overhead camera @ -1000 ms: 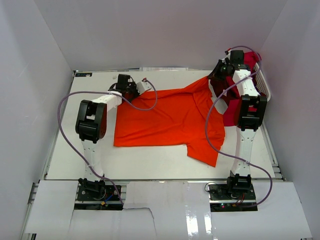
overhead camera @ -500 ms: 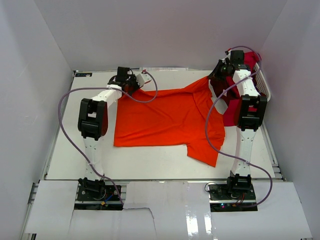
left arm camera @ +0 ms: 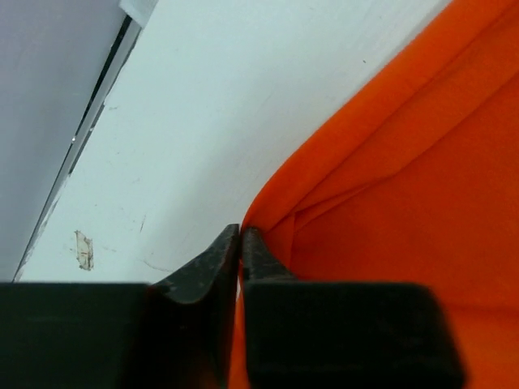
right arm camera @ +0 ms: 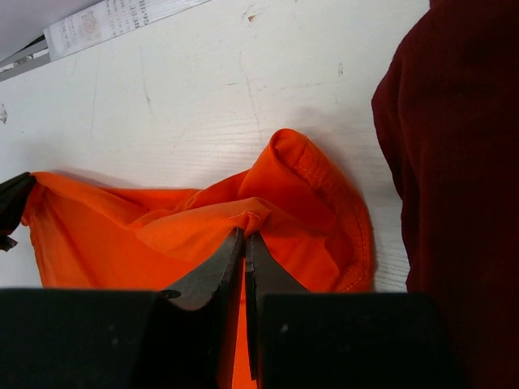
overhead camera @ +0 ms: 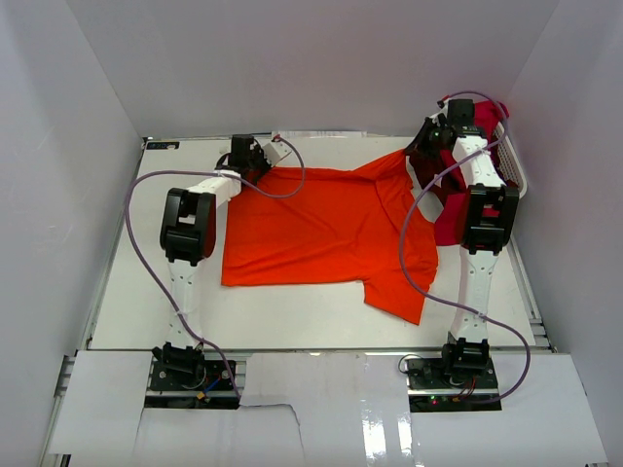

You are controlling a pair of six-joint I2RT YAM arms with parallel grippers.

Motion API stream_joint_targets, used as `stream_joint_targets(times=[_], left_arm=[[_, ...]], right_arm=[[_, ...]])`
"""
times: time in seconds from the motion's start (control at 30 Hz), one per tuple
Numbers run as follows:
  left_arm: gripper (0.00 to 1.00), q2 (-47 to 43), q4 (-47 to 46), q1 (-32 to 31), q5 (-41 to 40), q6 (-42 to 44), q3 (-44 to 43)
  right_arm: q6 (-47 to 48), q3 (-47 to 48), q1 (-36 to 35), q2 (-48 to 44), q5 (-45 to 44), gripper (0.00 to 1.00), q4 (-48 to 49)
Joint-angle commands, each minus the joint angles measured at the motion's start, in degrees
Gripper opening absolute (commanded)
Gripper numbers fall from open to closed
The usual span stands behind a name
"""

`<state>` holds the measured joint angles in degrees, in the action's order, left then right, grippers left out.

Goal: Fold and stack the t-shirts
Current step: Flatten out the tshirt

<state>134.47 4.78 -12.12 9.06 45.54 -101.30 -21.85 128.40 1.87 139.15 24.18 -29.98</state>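
From the top view, the orange t-shirt (overhead camera: 321,229) lies spread flat over the middle of the white table (overhead camera: 146,292). One short sleeve trails off toward 5 o'clock. The left gripper (overhead camera: 265,167) sits at the shirt's 11 o'clock corner and the right gripper (overhead camera: 421,154) at its 1 o'clock corner, where the cloth rises in a small peak. A crimson red t-shirt (overhead camera: 450,226) lies bunched just beside the orange one at 3 o'clock, partly behind the right arm. The white laundry basket (overhead camera: 516,170) stands at the table's 2 o'clock edge.

In the left wrist view, the left gripper (left arm camera: 241,235) has its jaws drawn almost together. A thin sliver of orange shows between them, so it pinches the very edge of the orange t-shirt (left arm camera: 405,203). The cloth fans out from the tips toward 2 and 4 o'clock in shallow folds, and bare table (left arm camera: 243,97) fills the view from 10 to 12 o'clock.

In the right wrist view, the right gripper (right arm camera: 244,237) is clamped tight on a gathered fold of the orange t-shirt (right arm camera: 122,235). A hemmed opening loops up toward 1 o'clock. A dark maroon t-shirt (right arm camera: 462,162) fills the 3 o'clock side, close beside the orange hem.
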Motion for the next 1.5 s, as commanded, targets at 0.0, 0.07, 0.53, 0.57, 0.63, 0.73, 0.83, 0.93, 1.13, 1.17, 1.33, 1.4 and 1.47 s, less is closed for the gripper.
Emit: stream_joint_targets(times=[0.0, 0.07, 0.53, 0.57, 0.63, 0.73, 0.83, 0.93, 1.13, 1.17, 1.33, 1.4, 1.47], left_arm=[[0.22, -4.5, -6.8, 0.2, -2.6, -3.2, 2.7], [0.27, -5.5, -7.9, 0.5, -2.3, -3.2, 3.6], [0.45, -12.1, -13.5, 4.6, -10.2, -9.7, 4.3], [0.48, -12.9, -13.5, 5.7, -9.3, -10.3, 4.6], [0.55, -14.2, -13.4, 6.7, -6.5, -12.1, 5.0], [0.63, -16.5, -13.0, 7.8, -5.3, -11.9, 6.0], [0.64, -17.9, -11.8, 8.2, -4.5, -9.6, 7.0], [0.65, -18.2, -10.6, 10.0, -1.0, -9.1, 7.8], [0.81, -12.3, -1.8, 20.7, 25.7, -28.4, -2.2], [0.82, -11.0, -2.3, 21.9, 28.3, -39.0, -4.0], [0.79, -2.0, -2.0, 28.2, 36.3, -61.9, -12.9], [0.79, -1.2, -3.1, 29.4, 38.4, -64.8, -13.1], [0.77, 1.5, -1.2, 29.8, 40.1, -67.2, -15.8]], right_arm=[[0.8, 2.4, 0.4, 0.2, 0.3, 0.08, 0.5], [1.0, 2.2, 0.4, 0.0, 0.2, 0.08, 0.6], [1.2, 1.9, 0.3, -0.5, 0.5, 0.08, 0.3], [1.3, 1.9, 0.3, -0.5, 0.5, 0.08, 0.3], [1.4, 1.9, 0.3, -0.7, 0.4, 0.08, 0.2], [1.4, 1.9, 0.3, -0.6, 0.4, 0.08, 0.1], [1.2, 1.9, 0.3, -0.5, 0.6, 0.08, 0.1], [1.0, 2.4, 0.3, -0.4, 0.9, 0.08, 0.0], [1.3, 2.3, 0.3, -0.5, 0.7, 0.08, -0.3], [1.4, 1.9, 0.3, -0.5, 0.7, 0.08, -0.2], [1.2, -0.2, 0.2, -0.8, 1.1, 0.08, 0.9], [1.3, -0.4, 0.2, -1.0, 1.0, 0.08, 1.0], [1.5, -0.9, 0.2, -1.2, 0.9, 0.08, 0.9]])
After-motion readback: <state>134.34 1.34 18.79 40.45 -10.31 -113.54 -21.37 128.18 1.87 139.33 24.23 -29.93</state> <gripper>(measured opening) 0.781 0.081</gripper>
